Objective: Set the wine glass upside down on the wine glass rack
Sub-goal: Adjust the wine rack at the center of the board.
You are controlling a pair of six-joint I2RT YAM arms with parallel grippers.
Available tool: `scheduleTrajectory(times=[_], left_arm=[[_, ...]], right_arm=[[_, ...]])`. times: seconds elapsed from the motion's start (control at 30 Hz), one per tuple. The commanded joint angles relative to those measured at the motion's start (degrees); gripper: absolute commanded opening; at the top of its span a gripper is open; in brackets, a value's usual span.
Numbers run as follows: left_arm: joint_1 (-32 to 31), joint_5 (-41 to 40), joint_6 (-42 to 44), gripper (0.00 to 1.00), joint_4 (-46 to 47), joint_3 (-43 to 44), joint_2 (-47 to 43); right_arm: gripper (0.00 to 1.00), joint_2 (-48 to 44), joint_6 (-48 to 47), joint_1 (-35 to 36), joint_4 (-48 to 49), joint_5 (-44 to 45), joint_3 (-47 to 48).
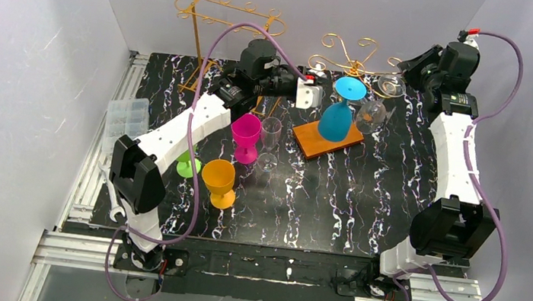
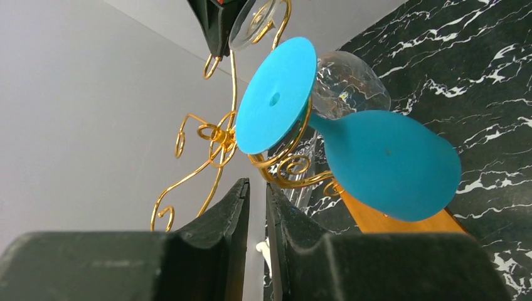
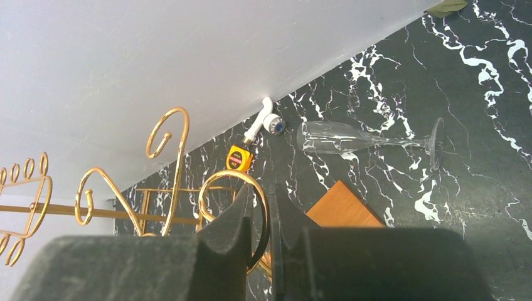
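Blue wine glass (image 1: pixel 336 121) hangs bowl-down on the gold rack (image 2: pixel 233 88), with a clear glass (image 2: pixel 348 81) beside it. Your left gripper (image 2: pixel 257 188) sits near it, jaws almost together, holding nothing. Your right gripper (image 3: pixel 262 194) is nearly closed at a gold loop; whether it grips, you cannot tell. Only the right wrist view shows a flute (image 3: pixel 351 138) lying on its side.

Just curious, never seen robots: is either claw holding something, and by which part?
The left gripper holds nothing; the blue glass hangs on the gold rack. The right gripper seems to pinch one of its wire loops.
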Motion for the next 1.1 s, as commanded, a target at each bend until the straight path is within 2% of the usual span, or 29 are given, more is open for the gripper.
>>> scheduleTrajectory(times=[0.0, 0.1, 0.13, 0.17, 0.2, 0.23, 0.3, 0.33, 0.43, 0.67, 1.0, 1.07], left_arm=[[-0.68, 0.17, -1.84, 0.16, -0.66, 2.07, -3.66], [-0.66, -1.04, 0.45, 0.17, -0.45, 1.42, -4.61], [-0.61, -2.03, 1.38, 0.22, -0.55, 1.28, -4.96], [-0.48, -3.10, 2.35, 0.28, -0.87, 1.16, -5.37], [-0.24, -4.11, 3.96, 0.42, -1.32, 0.85, -5.76], [0.01, -4.85, 5.30, 0.49, -1.84, 0.63, -6.16], [0.79, -6.86, 7.30, 0.70, -1.67, -0.36, -6.53], [1.22, -8.39, 7.87, 0.75, -0.69, -0.89, -6.54], [2.30, -9.52, 9.24, 0.78, 0.24, -0.81, -5.68], [3.08, -9.58, 13.05, 0.70, 0.28, 2.31, -0.91], [3.08, -3.98, 16.00, 0.35, 0.61, 5.86, 2.69], [3.09, -3.64, 15.92, 0.25, 0.62, 6.89, 3.27]], right_arm=[[0.08, 2.98, -2.20, -0.07, 0.87, 4.62, 2.80], [0.09, 2.86, -2.59, -0.07, 0.85, 5.24, 2.67], [0.09, 2.82, -2.65, -0.07, 0.86, 5.24, 2.57], [0.09, 2.83, -2.78, -0.07, 0.92, 5.25, 2.51], [0.09, 2.78, -2.86, -0.07, 0.90, 5.20, 2.47], [0.09, 2.73, -2.83, -0.07, 0.94, 5.26, 2.47], [0.09, 2.63, -2.96, -0.07, 1.03, 5.20, 2.46], [0.09, 2.56, -3.02, -0.07, 1.03, 5.24, 2.46], [0.09, 2.44, -3.22, -0.07, 0.95, 5.53, 2.68], [0.09, 2.36, -3.31, -0.07, 0.86, 5.86, 2.58], [0.09, 2.81, -3.66, -0.07, 1.12, 6.04, 2.27], [0.09, 2.98, -3.66, -0.05, 1.19, 6.10, 2.29]])
